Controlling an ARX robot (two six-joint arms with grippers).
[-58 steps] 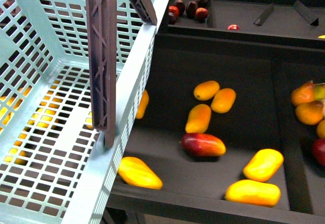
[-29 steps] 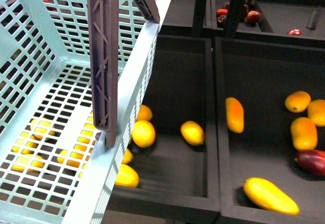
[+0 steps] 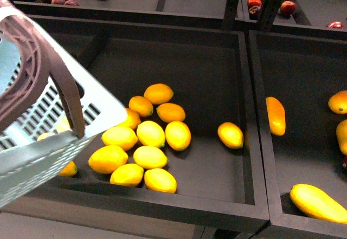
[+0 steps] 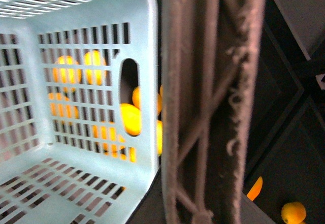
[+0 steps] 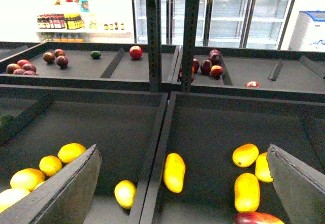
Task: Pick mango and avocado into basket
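Zero fruit loaded into the light teal slotted plastic basket [image 3: 59, 151]; only yellow round fruit [image 3: 150, 133] visible through its slots, lying outside. Hung by the brown ribbed swing handle [image 4: 213, 107], hard up against the left wrist camera, presumably for a short drop path. Left claw itself out of shot, so cannot tell its grip.

Right claw [image 5: 183, 153] spread wide, holding nothing, hovering over the dark bins [image 5: 213, 127]. Ahead of it, between its fingers [image 5: 66, 193]: elongated orange-yellow mango [image 5: 174, 171], loose beside the divider wall [image 5: 155, 148], apart from its neighbours, hence probably the easiest pick. More of the same off toward the right finger.

Far beyond the claw on the upper shelf [image 5: 81, 69]: small dark green fruit [image 5: 95, 55], possibly the avocado, too small to confirm. Judged as search phase, nothing grasped yet.
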